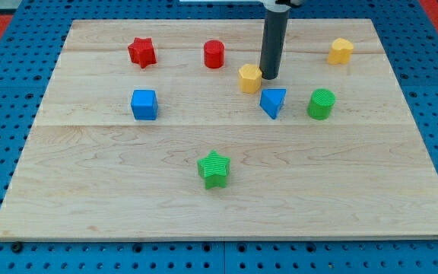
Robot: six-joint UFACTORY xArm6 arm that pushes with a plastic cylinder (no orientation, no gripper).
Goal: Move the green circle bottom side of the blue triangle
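Note:
The green circle (321, 103) stands on the wooden board (226, 205) right of centre, just to the right of the blue triangle (273, 101), with a small gap between them. My tip (269, 77) is just above the blue triangle, close beside the right side of a yellow hexagon block (250, 78). The tip is up and to the left of the green circle and does not touch it.
A red star (141, 52) and a red cylinder (214, 54) sit near the top. A yellow block (341, 50) is at the top right. A blue cube (144, 104) is at the left. A green star (214, 169) lies below centre.

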